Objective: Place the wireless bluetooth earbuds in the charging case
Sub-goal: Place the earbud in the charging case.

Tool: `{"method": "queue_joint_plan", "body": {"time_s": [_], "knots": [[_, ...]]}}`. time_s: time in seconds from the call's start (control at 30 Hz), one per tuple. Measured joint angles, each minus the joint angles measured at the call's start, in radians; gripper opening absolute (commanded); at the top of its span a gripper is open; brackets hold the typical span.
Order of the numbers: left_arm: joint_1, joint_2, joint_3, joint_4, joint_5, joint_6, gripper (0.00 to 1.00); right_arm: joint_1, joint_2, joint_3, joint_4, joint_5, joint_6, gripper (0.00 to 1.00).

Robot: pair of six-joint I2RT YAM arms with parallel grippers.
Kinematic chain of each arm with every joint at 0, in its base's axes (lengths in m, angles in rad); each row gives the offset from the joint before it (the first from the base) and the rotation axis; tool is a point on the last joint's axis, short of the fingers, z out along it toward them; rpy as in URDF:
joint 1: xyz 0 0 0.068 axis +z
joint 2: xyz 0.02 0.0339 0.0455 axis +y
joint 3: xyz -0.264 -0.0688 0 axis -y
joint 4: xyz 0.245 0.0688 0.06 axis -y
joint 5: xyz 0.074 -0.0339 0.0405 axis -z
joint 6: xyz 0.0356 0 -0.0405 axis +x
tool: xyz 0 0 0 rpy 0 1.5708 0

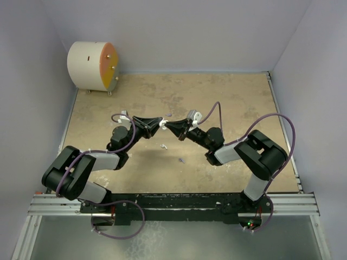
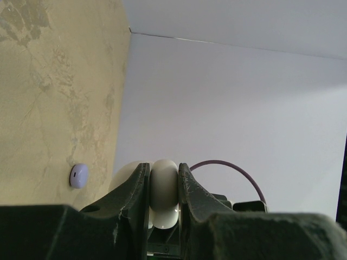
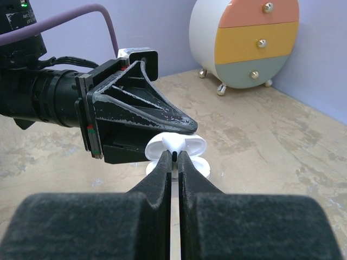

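- Top view: the left fingers [image 1: 160, 124] and right fingers [image 1: 168, 127] meet tip to tip above the bench [image 1: 233, 103], with the white charging case [image 1: 164, 125] between them; a white earbud [image 1: 162, 145] lies on the bench just nearer the arm bases than the case; a lilac earbud [image 1: 181, 160] lies nearer still, on the right arm's side
- Left wrist view: the left fingers are clamped across the case's width; a lilac pebble-shaped case [image 2: 79, 176] rests on the bench beyond
- Right wrist view: the case hangs open, facing the right fingers; these are pinched almost together, their tips at its mouth; whether a bud sits between them I cannot tell; judged, the coming push runs straight along the right fingers' axis into the case
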Motion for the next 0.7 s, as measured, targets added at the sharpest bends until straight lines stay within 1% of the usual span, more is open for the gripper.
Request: {"method": "queue_joint_plan", "body": {"time_s": [0.6,0.7], "knots": [[0.000,0.000,0.015,-0.010,0.003,0.000,0.00,-0.002,0.011,0.000,0.007,-0.006,0.010,0.00],[0.000,0.000,0.015,-0.011,0.003,-0.002,0.00,-0.005,0.011,0.000,0.007,-0.012,0.010,0.05]]}}
